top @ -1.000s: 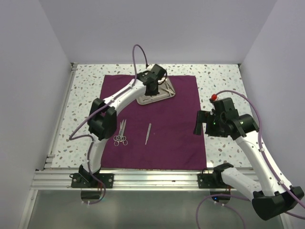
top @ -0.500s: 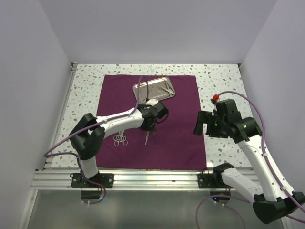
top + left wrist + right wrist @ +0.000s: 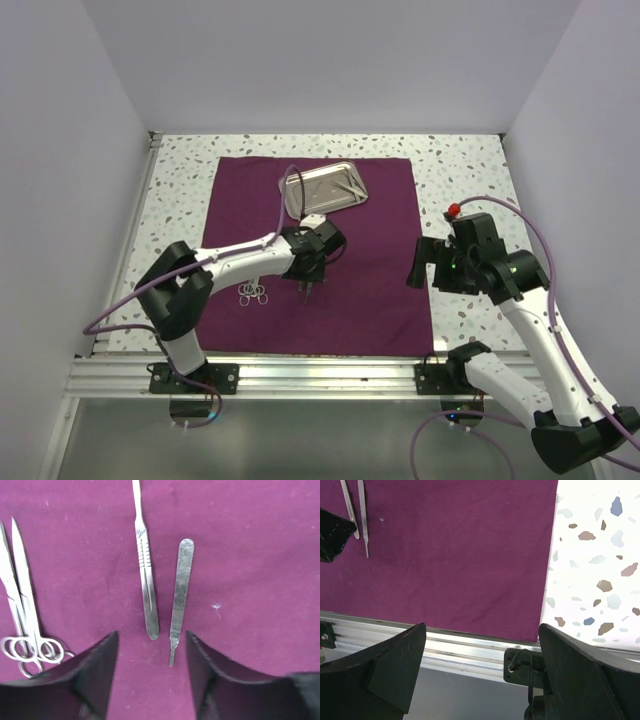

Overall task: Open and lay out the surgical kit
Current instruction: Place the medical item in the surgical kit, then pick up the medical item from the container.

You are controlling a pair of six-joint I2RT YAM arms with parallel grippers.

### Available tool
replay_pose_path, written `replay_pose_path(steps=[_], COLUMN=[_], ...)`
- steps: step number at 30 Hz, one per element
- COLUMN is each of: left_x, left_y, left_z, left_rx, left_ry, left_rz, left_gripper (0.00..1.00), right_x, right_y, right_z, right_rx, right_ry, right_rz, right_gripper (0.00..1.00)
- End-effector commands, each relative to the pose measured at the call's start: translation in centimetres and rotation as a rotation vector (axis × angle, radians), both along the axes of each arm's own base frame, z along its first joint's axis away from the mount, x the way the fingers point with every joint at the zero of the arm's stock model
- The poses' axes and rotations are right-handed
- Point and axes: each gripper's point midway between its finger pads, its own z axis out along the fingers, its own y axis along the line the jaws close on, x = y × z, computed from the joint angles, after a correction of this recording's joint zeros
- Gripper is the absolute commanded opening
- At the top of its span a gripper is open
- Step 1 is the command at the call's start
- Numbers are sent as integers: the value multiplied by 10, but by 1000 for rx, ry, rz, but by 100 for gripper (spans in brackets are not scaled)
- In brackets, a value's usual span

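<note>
"On the flat-spread dark purple cloth wrap (image 3: 380,290), what's out?"
"Ring-handled silver scissors (image 3: 27,605), thin silver tweezers (image 3: 146,575) and a flat steel handle (image 3: 180,590), side by side. Left gripper (image 3: 151,645) hovers over the last two, jaws apart, empty."
"Right gripper (image 3: 482,635)?"
"Spread wide, empty, near the cloth's right edge."
"Remaining?"
"Little, I'd judge. The small shiny steel tray (image 3: 345,190) sits at the far side, contents unclear."

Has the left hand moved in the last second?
Yes. The left hand moved from over the steel tray toward the near edge of the purple cloth.
</note>
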Motion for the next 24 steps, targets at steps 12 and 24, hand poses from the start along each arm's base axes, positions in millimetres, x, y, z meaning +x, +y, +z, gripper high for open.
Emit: replay_pose_path(steps=[12,24], left_x=[162,233], left_y=[14,-10], left_z=[90,38], left_rx=[-76,-30], left_ry=[-221,-165], left_rz=[-79,-209], left_gripper=[59,57], right_x=[2,21], right_y=[-4,-10], right_z=[-5,-1], right_rx=[-21,-86], right_ry=[26,46], right_rz=[-56,-93], right_gripper=[98,98])
